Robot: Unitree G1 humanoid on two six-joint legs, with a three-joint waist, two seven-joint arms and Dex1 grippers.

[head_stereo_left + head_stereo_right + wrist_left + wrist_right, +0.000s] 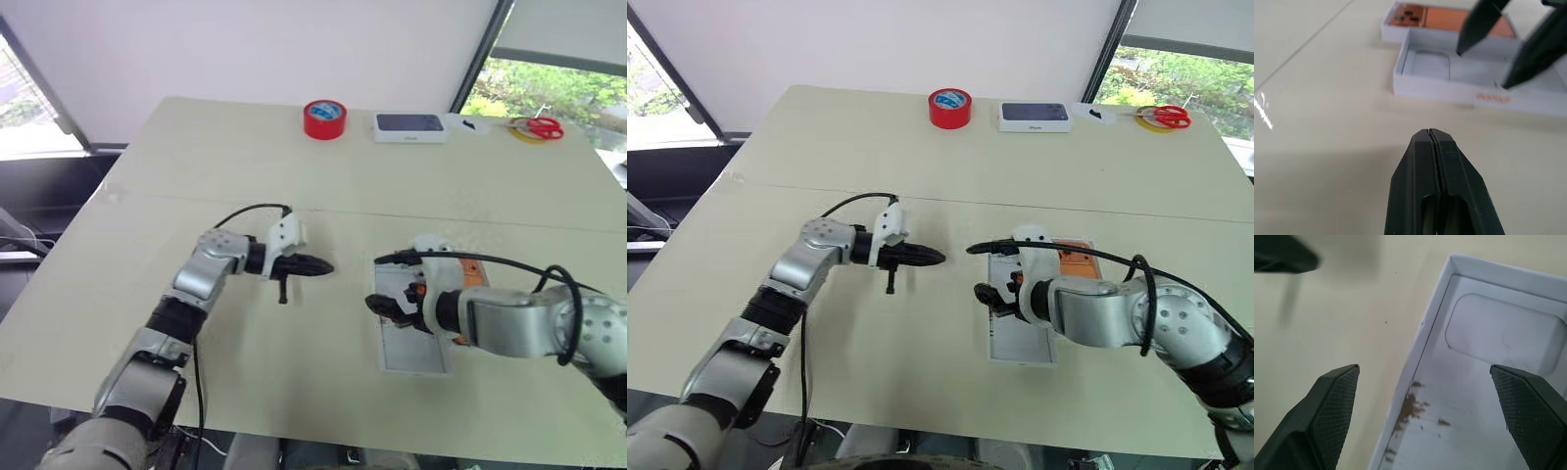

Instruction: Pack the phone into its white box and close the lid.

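The phone (1449,20) lies in the white box (1388,24), the lid (1488,382) upturned just beside it on the tabletop (294,352); right tool (1435,396) spread wide astride the lid's wall, risking shoving it askew; left tool (1434,142) pressed together, empty.

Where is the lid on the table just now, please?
In the left eye view the lid lies inside-up on the table's right half, beneath the open right tool, beside the white box holding the phone.
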